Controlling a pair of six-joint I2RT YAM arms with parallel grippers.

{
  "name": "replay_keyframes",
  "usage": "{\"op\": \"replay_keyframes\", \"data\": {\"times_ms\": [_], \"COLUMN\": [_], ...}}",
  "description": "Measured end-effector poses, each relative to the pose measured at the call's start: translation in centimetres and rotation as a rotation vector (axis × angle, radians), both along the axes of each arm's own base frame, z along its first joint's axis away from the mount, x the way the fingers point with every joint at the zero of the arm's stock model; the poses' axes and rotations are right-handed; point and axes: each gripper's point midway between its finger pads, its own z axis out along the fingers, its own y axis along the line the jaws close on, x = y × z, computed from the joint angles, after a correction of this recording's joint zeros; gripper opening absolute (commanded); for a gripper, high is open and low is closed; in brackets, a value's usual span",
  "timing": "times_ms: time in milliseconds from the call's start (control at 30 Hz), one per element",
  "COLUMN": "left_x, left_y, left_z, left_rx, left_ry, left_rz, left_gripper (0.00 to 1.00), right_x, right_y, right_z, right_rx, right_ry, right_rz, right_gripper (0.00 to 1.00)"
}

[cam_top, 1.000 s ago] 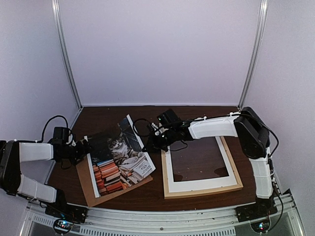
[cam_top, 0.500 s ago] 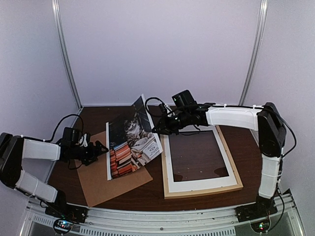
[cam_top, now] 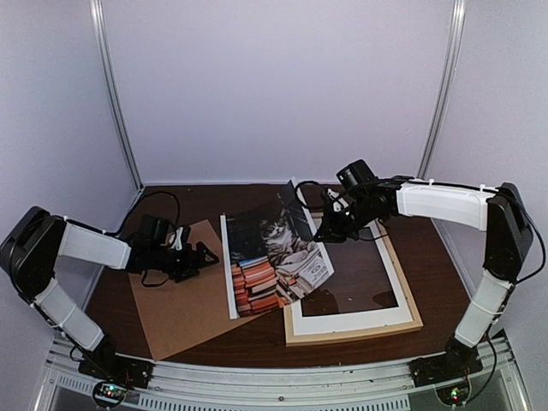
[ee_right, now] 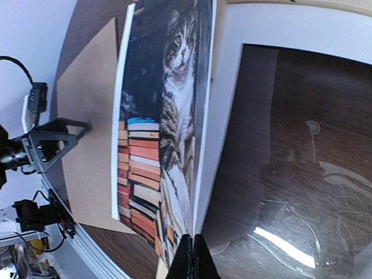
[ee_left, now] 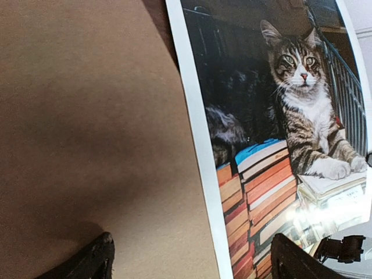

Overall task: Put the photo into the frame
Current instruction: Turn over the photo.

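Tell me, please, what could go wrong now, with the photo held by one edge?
1. The right gripper pinches the photo at one edge only, and the sheet bows; it may crease or slip out.
2. The photo's near end seems to rest on the backing board; dragged sideways, it could catch on the white mat or the frame.
3. The left gripper stands open, apart from the photo, so nothing supports the free side.
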Motion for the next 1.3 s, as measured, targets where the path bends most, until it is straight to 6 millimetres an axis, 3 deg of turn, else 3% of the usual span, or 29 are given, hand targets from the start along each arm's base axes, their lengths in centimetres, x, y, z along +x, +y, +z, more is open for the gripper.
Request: {"op": "replay_keyframes", "data": {"times_ms": [200,433,967,1133,1300], "left_x": [0.3,1.2,0.7,0.7,0.7], "left_y": [-3.8,-7.3,-13.4,-14.5,-15.7], "left_z": [0.3,0.7,-0.1,-0.2,-0.5], "left_rx": [0.010,0.029,-0.021,-0.087,-0.144], "left_ry": [-0.006,-0.015,0.016,0.033,0.054], "left_rz": [-0.082,-0.146,-0.249,-0.259,-0.266], "left_gripper": [0.94,0.94,0.90,0.79,0.57], "right_x": [-0.9,-1.8,-2.6,-2.7,-2.7], "right_y": [-5.4,-9.4,-13.3,-13.3,-13.2], "right_z": [-3.1,-5.8,-7.1,-7.2,-7.2], "right_rx": [-0.160,-0.308,-0.450,-0.447,-0.437], "right_ry": [0.040,0.079,0.078,0.080,0.081], "right_rz": [-0.056,-0.091,-0.139,-0.141,-0.143], "right_gripper": [0.00,0.00,0.00,0.00,0.00]}}
